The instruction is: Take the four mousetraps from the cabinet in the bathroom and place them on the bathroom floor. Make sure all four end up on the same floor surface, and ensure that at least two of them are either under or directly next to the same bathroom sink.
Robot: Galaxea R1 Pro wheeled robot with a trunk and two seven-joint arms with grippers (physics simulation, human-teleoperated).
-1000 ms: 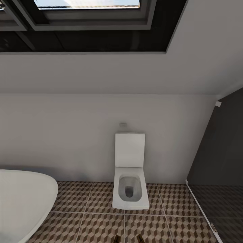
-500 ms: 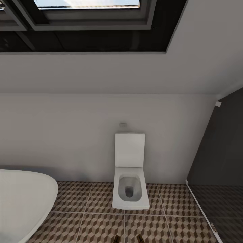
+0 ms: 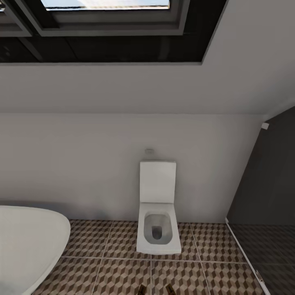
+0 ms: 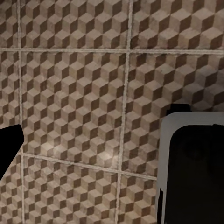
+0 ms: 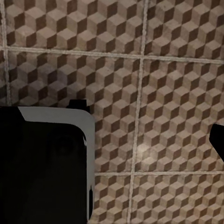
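The mousetraps, the cabinet and the sink are out of view. The bathroom floor (image 3: 123, 274), with its brown-and-beige cube tiles and pale grout, runs along the foot of the wall in the head view. Both wrist views look straight down on the same floor (image 4: 84, 93) (image 5: 163, 93). A dark sliver (image 4: 7, 149) cuts into the edge of the left wrist view, and another dark sliver (image 5: 218, 142) into the right one. I cannot tell whether these are fingers. Nothing lies on the tiles under either wrist.
A white square toilet (image 3: 157, 229) stands against the grey wall ahead. A white oval bathtub (image 3: 24, 246) bulges in at the lower left. A dark partition (image 3: 266, 184) closes the right side. My own black, white-edged base (image 4: 196, 172) (image 5: 42, 168) shows beside each wrist.
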